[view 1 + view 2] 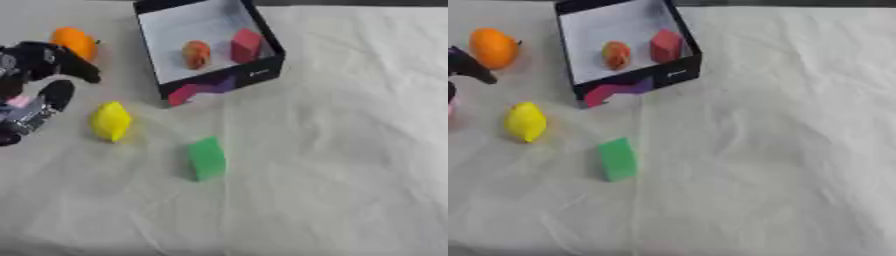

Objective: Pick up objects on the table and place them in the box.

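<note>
A black box (229,80) with a white floor stands at the back, left of centre. Inside it lie a small orange-red fruit (196,54) and a red block (246,45). On the cloth, an orange fruit (75,42) sits at the far left. A yellow lemon (110,121) lies in front of it, and a green block (206,158) lies nearer the middle. My left hand (39,62) comes in from the left edge between the orange fruit and the lemon. Its fingers are spread open and hold nothing. My right hand does not show.
A wrinkled white cloth (350,165) covers the whole table. The box's front wall bears a pink and purple pattern (199,90).
</note>
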